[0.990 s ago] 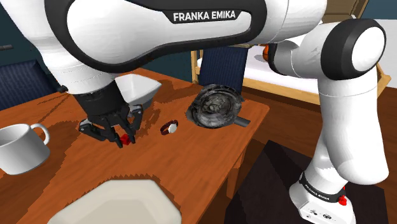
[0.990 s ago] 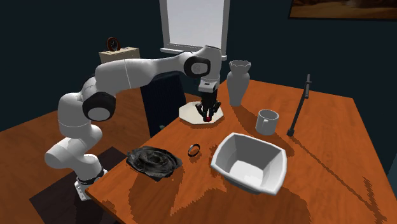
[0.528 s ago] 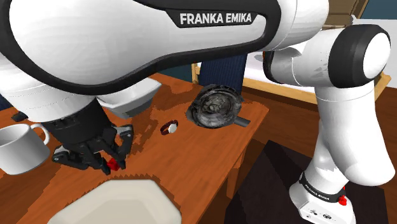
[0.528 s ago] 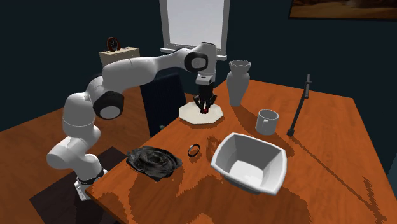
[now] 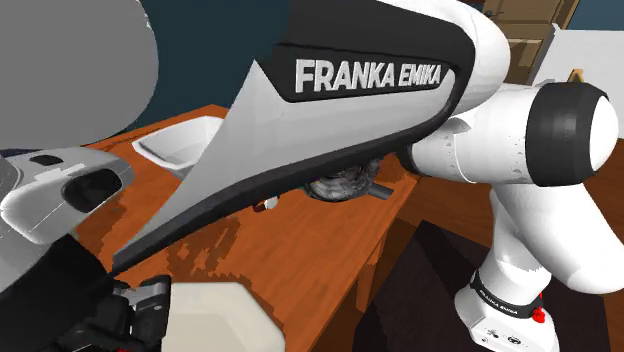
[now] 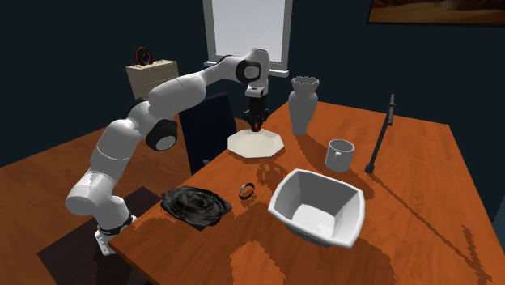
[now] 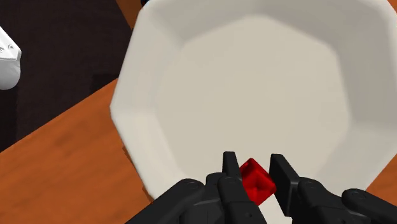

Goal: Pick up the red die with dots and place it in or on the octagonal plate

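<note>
Tool: the black tool [image 7: 255, 169] is drawn narrow and grips the red die [image 7: 257, 181]. Its fingers [image 7: 231, 167] press the cube from two opposite sides.
Red die: it hangs between the fingertips over the white octagonal plate [image 7: 146, 76], close to the rim nearest the tool. Only one corner and two faces show, since the rest sits down between the fingers. Its dots are too faint to make out.
Die and plate: in the second exterior view the die is a red speck under the tool, above the plate's 12 o'clock edge. Whether it touches the plate cannot be told.
Plate: it lies along one edge of the brown bench [image 6: 421, 186]. In the wrist view its far rim runs out of the picture. In the shoulder view only a pale piece of it shows at 7 o'clock, cut by the lower edge.
Arm: the white arm [image 5: 380, 80] covers most of the shoulder view, and the tool's dark body is cut off in that view's lower left corner.
Neighbours, second exterior view, read from the plate:
- a pale vase [image 6: 303, 105] at 1 o'clock
- a white mug [image 6: 340, 154] at 3 o'clock
- a white square bowl [image 6: 317, 208] at 4 o'clock
- a small ring-shaped thing [image 6: 247, 191] at 6 o'clock, too small to name
- a dark crumpled round object [image 6: 194, 204] at 8 o'clock
Hidden: in the shoulder view the arm covers most of the dark object and part of the bowl.
Rod: a black rod [image 6: 380, 138] stands tilted beyond the mug.
</note>
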